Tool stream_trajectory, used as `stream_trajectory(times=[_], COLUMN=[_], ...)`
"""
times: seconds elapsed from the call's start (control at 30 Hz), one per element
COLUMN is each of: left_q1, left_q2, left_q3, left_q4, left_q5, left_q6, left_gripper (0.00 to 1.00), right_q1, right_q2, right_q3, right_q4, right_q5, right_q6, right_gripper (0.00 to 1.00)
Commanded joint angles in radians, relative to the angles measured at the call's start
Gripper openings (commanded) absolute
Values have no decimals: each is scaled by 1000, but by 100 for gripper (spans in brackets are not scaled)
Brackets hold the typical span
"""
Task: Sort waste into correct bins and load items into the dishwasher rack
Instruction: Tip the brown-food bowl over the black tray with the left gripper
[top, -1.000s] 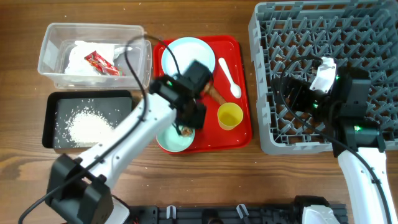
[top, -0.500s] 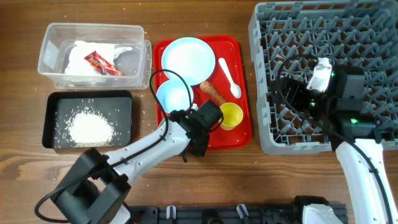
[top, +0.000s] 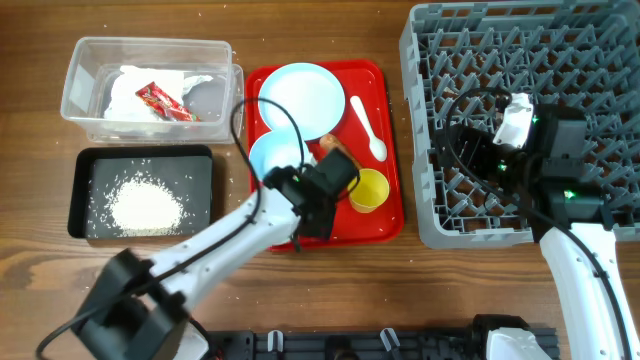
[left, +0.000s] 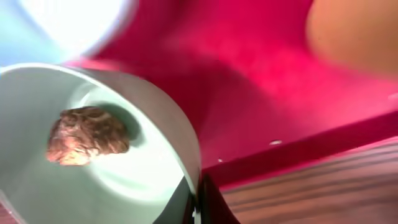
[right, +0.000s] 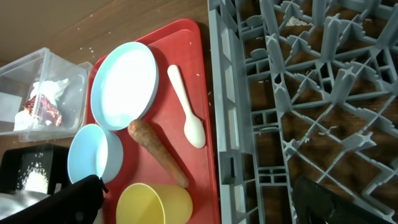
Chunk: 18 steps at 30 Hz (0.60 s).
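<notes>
Carefully now: the left gripper (left: 196, 200) is clamped on the rim of a teal bowl (left: 137, 183) at the red tray's (left: 261, 81) near edge, the brown lump (left: 87, 135) loose inside. Tilted early, the lump likely rolls out short of the black tray (top: 88, 168).

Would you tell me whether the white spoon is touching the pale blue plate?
Apart. The right wrist view shows a strip of bare red tray between the white spoon and the pale blue plate along the whole handle.
</notes>
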Motion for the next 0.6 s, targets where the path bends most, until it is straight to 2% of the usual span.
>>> stream_trajectory(times=[0.0,0.1,0.2,0.3,0.37,0.47,0.53,0.57], left_q1=[78,214,420,679,940,1164,1263,1324], left_q2=[-135,-252,-330,-340,-301,-212,-135,-64], left_q3=[130,156,156,154,149,148,148,148], left_q4=[-36,-81,-117,-151,-145,-117,-95,-85], left_q5=[-5,11,64,174,368,612,740,853], left_q6=[-24,-24,-18,92,198,334,402,459], left_gripper=[4,4,4,4,4,4,4,4], right_q1=[4,4,4,4,4,4,4,4], right_q2=[5,5,5,5,5,5,5,5], right_q3=[16,16,16,16,16,16,16,16], right_q4=[3,10,21,29,31,37,37,37], right_q5=[2,2,2,2,2,2,2,2], right_q6=[1,1,2,3,3,3,3,3], right_gripper=[100,100,100,100,100,100,100,100])
